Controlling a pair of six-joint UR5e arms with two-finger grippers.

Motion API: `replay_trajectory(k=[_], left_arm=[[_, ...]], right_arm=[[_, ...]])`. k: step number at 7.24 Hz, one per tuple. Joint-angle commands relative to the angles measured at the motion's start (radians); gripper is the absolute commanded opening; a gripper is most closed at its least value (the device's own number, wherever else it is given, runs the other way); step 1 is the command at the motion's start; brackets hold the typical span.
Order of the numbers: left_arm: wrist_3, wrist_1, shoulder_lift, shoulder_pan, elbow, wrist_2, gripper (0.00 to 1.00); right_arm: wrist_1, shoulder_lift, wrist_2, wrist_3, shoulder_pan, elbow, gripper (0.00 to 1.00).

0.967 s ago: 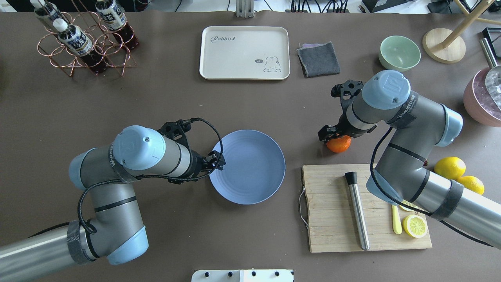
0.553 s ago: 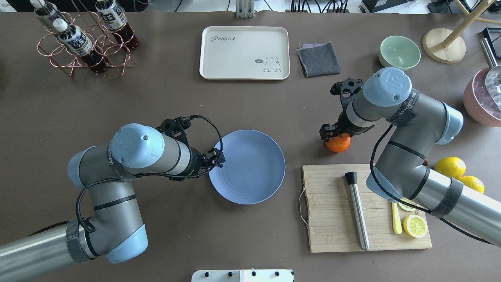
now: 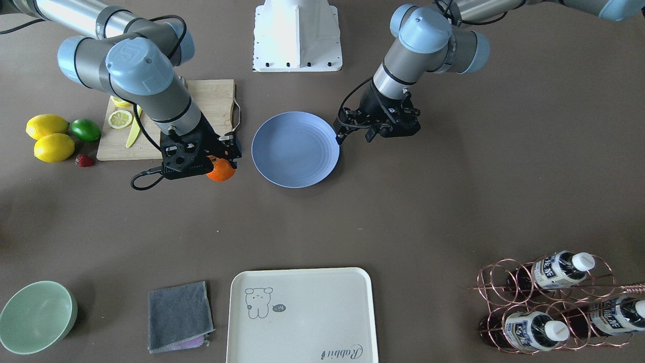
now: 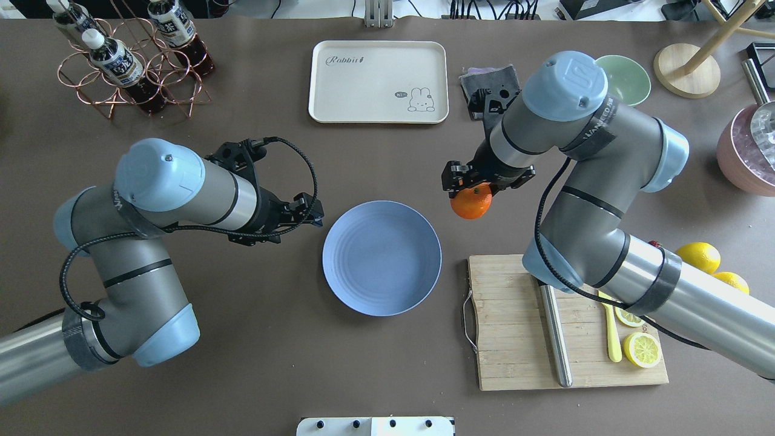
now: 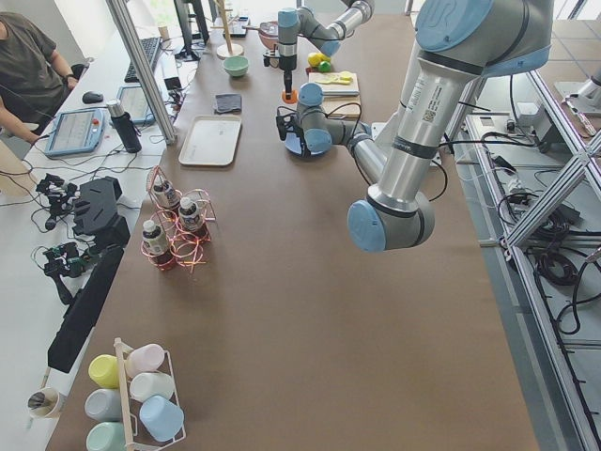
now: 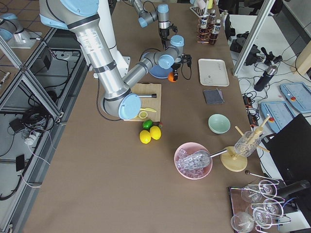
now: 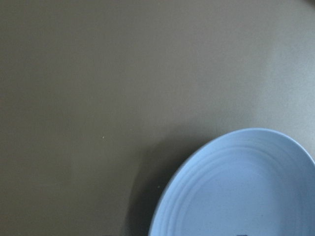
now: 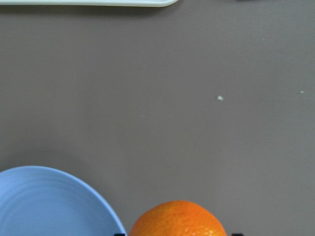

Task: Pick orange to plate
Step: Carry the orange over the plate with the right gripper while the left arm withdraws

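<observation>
A small round bright-orange fruit, the orange (image 4: 471, 203), hangs in the robot's right gripper (image 4: 471, 192), whose two fingers close on its sides from above. That top-down hold looks chosen so the fruit can be lowered straight onto a dish. It appears to ride clear of the brown table (image 4: 242, 339), just beside the rim of the round, shallow periwinkle-blue plate (image 4: 381, 258) but not yet over it. It is on the side toward the pale bamboo cutting board (image 4: 508, 327). The plate sits bare at mid-table between the two arms, within reach of either. The left gripper (image 4: 303, 216) holds off beside the plate's opposite edge and carries nothing, seemingly leaving the way open. Its fingers are spread open. By count the table shows one orange and one plate. Beside the board lie two whole yellow lemons (image 3: 47, 126), one green lime (image 3: 85, 129) and one small red strawberry (image 3: 84, 161). On the board are two cut lemon pieces (image 4: 642, 349). Further off are one cream rectangular tray with a rabbit drawing (image 4: 378, 82), one folded grey cloth (image 3: 179, 315) and one pale green bowl (image 3: 35, 316). Three dark bottles (image 3: 554, 268) rest in a copper wire rack (image 3: 499, 287).
</observation>
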Motion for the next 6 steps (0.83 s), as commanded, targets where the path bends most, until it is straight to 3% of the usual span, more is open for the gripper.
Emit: replay_trajectory(k=[1,4,6], left_arm=[[0.157,0.0,0.074,-0.111,-0.007,-0.094,0.89],[0.219,0.001,0.11,-0.159,-0.005,-0.129,0.91],[0.219,0.001,0.111,-0.159,-0.007,-0.129,0.94]], right_arm=[[-0.013,0.165,-0.106,0.17,-0.119,-0.105,0.0],[0.015,0.221,-0.217,0.217,-0.217,-0.217,0.0],[0.033,0.218,-0.217,0.223,-0.228,-0.231,0.0]])
